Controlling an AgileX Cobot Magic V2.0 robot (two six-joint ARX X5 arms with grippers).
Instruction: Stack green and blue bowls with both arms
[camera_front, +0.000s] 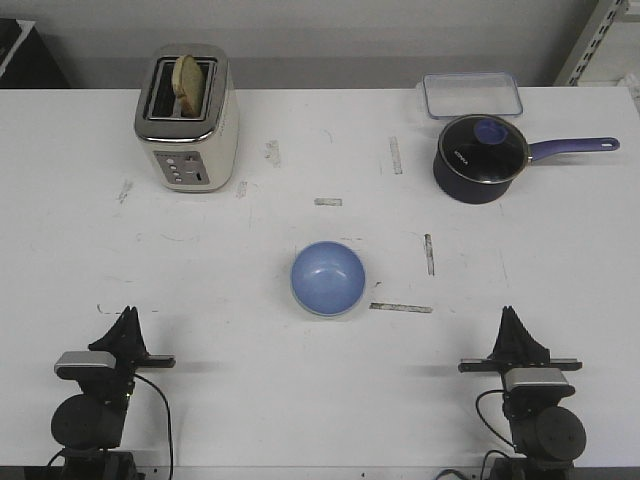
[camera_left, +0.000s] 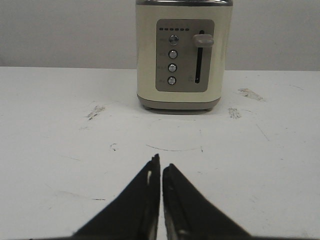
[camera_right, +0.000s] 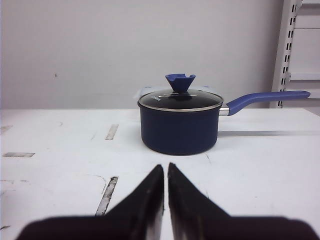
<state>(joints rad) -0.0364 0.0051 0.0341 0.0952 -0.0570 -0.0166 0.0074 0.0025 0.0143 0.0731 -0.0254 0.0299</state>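
The light blue bowl (camera_front: 328, 278) sits upright in the middle of the white table (camera_front: 230, 380). A thin pale edge shows along its near rim; I cannot tell whether that is the green bowl beneath it. No green bowl shows apart from it. My left gripper (camera_front: 128, 312) rests low at the near left, shut and empty, its tips (camera_left: 161, 165) pointing at the toaster. My right gripper (camera_front: 510, 312) rests low at the near right, shut and empty, its tips (camera_right: 165, 166) pointing at the saucepan. Both are well clear of the bowl.
A cream toaster (camera_front: 188, 120) with a slice of bread stands at the far left, also in the left wrist view (camera_left: 184, 55). A dark purple saucepan (camera_front: 482, 158) with a glass lid stands at the far right (camera_right: 180, 125). A clear lidded container (camera_front: 472, 96) lies behind it.
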